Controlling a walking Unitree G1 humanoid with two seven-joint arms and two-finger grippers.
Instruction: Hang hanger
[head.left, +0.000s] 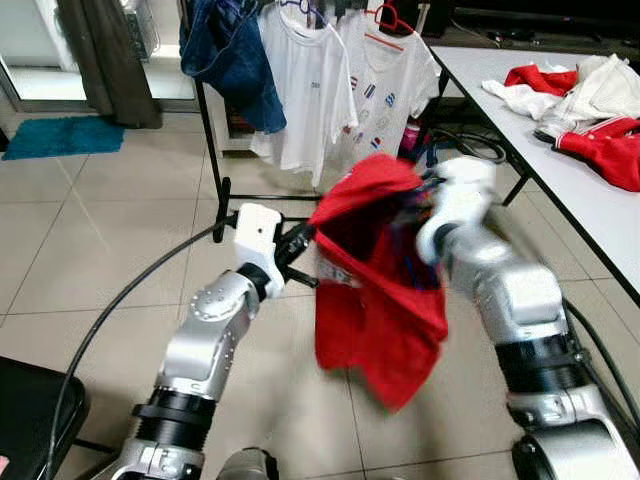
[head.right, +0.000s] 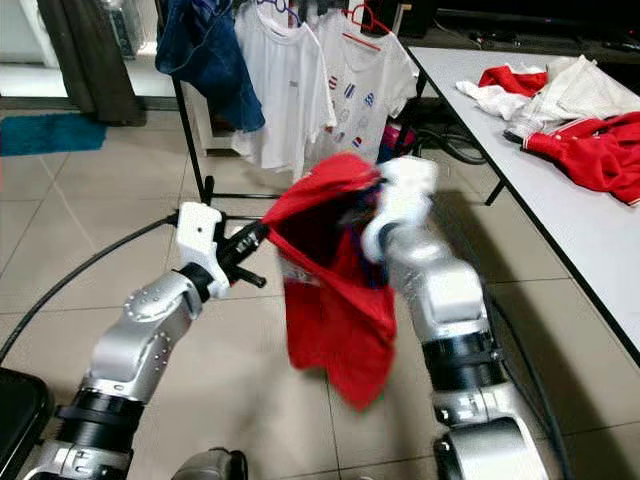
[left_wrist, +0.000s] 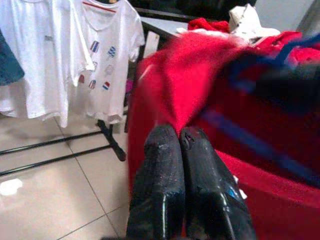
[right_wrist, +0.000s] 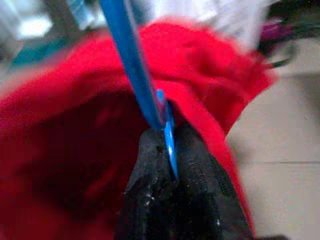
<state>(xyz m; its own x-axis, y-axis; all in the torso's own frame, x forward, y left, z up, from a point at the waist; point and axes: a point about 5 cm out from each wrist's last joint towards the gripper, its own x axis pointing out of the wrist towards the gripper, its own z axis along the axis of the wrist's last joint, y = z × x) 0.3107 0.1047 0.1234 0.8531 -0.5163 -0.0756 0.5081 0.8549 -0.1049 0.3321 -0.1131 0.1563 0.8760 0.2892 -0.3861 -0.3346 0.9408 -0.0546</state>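
Observation:
A red shirt (head.left: 375, 300) hangs between my two arms, low over the tiled floor and in front of the clothes rack (head.left: 212, 150). My left gripper (head.left: 298, 247) is shut on the shirt's left edge; in the left wrist view its fingertips (left_wrist: 165, 137) press together against the red cloth. My right arm (head.left: 455, 210), blurred, reaches into the shirt's opening. The right wrist view has my right gripper (right_wrist: 170, 135) shut on a blue hanger (right_wrist: 127, 55) inside the shirt. The hanger's hook is hidden.
White T-shirts (head.left: 305, 90) and a denim garment (head.left: 235, 55) hang on the rack, one on a red hanger (head.left: 392, 18). A white table (head.left: 590, 200) at the right holds red and white clothes (head.left: 600, 110). A black cable (head.left: 110, 310) hangs along my left arm.

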